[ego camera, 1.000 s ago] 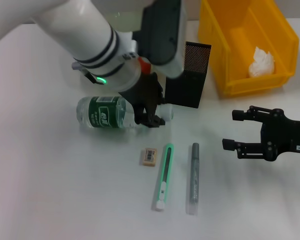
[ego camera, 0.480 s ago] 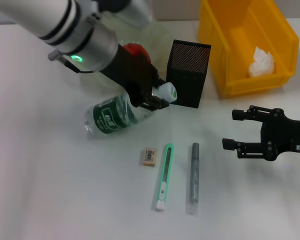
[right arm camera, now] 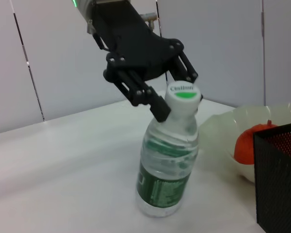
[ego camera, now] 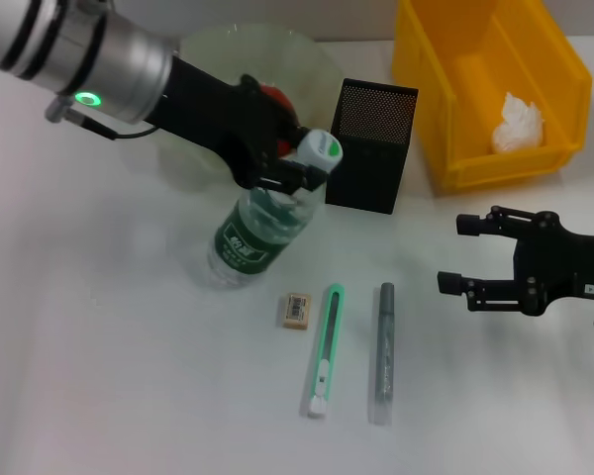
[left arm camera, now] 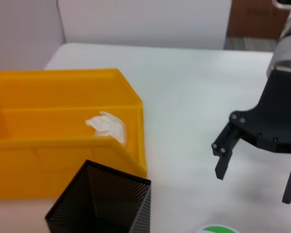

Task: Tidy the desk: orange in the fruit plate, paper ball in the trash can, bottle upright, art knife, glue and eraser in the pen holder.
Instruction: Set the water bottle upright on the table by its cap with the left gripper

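bottle [ego camera: 260, 230] stands tilted on the white surface [ego camera: 109, 376], its base down on the surface and its white cap [ego camera: 319, 150] leaning toward the pen holder [ego camera: 373, 146]. the left end effector [ego camera: 289, 170] is pinching the bottle at the neck, just under the cap; in the right wrist view the black fingers [right arm camera: 148, 94] are seen pressed on both sides of the neck. the green label faces up in the head view.

behind the bottle is the fruit plate [ego camera: 213, 49], and the orange [ego camera: 274, 97] lies inside it, partly hidden by the left arm. the pen holder stands upright just beside the bottle cap, between the fruit plate and the trash can [ego camera: 445, 109]. the paper ball [ego camera: 518, 124] lies inside the trash can, near its front wall.

in front of the bottle three small things lie on the surface in a row: the eraser [ego camera: 296, 310], then the art knife [ego camera: 324, 348] with green body, then the glue [ego camera: 384, 351], a grey stick. the knife and the glue lie almost parallel, near each other but not touching.

the right end effector [ego camera: 452, 253] hovers over the surface in front of the trash can, well apart from the bottle, with its fingers spread and nothing between them.
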Robot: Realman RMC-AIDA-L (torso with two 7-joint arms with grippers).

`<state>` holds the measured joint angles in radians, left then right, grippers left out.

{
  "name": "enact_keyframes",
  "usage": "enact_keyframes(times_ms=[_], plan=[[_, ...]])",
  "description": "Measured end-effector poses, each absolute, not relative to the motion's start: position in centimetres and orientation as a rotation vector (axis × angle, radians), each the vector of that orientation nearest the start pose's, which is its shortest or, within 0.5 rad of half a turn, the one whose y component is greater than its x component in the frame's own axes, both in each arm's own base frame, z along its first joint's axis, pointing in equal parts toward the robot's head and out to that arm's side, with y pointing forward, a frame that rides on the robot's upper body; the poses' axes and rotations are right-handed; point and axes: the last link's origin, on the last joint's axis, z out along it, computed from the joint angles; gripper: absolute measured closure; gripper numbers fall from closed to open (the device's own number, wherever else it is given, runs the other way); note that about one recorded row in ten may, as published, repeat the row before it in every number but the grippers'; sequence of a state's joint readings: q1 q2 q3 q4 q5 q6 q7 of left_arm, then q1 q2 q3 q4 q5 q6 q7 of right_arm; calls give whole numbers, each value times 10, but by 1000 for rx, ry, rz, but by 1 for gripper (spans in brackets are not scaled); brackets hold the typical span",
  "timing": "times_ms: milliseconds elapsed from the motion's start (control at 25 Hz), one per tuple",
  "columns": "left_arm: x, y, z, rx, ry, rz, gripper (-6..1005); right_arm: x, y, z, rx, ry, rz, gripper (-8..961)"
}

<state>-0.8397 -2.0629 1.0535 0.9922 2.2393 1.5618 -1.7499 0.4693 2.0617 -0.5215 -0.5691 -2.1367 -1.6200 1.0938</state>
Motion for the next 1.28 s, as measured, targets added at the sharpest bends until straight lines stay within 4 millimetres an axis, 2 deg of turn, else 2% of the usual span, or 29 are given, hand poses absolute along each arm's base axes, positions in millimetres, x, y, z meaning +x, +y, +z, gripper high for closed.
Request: enact_keyframes(times_ms=[160, 200, 480, 560, 640, 800, 880, 920, 1000, 1160, 1280], plan=[[-135, 390, 5, -3011, -159, -121, 562, 301, 297, 0, -2726, 457, 648, 121], [-145, 384, 8, -2997, -176, -219, 562, 301, 296, 0, -2727, 458, 649, 121], [-155, 379, 13, -2965, -189, -320, 562, 299, 296, -2, -2731, 463, 656, 121], [-169, 371, 22, -2903, -212, -484, 562, 298, 296, -2, -2734, 468, 662, 121], [-174, 368, 24, -2882, -209, -538, 561, 298, 296, -2, -2737, 469, 666, 121], [-174, 368, 24, -2882, -209, -538, 561, 297, 295, -2, -2739, 469, 672, 121], [-193, 357, 21, -2819, -252, -721, 562, 297, 295, -3, -2740, 470, 675, 121], [-193, 357, 21, -2819, -252, -721, 562, 296, 295, -3, -2740, 470, 676, 121], [-206, 348, 19, -2756, -258, -873, 563, 296, 294, -4, -2742, 471, 678, 121], [-212, 344, 20, -2724, -252, -929, 562, 296, 294, -5, -2743, 474, 677, 121], [-223, 334, 16, -2656, -241, -1023, 562, 297, 294, -5, -2743, 475, 677, 121]])
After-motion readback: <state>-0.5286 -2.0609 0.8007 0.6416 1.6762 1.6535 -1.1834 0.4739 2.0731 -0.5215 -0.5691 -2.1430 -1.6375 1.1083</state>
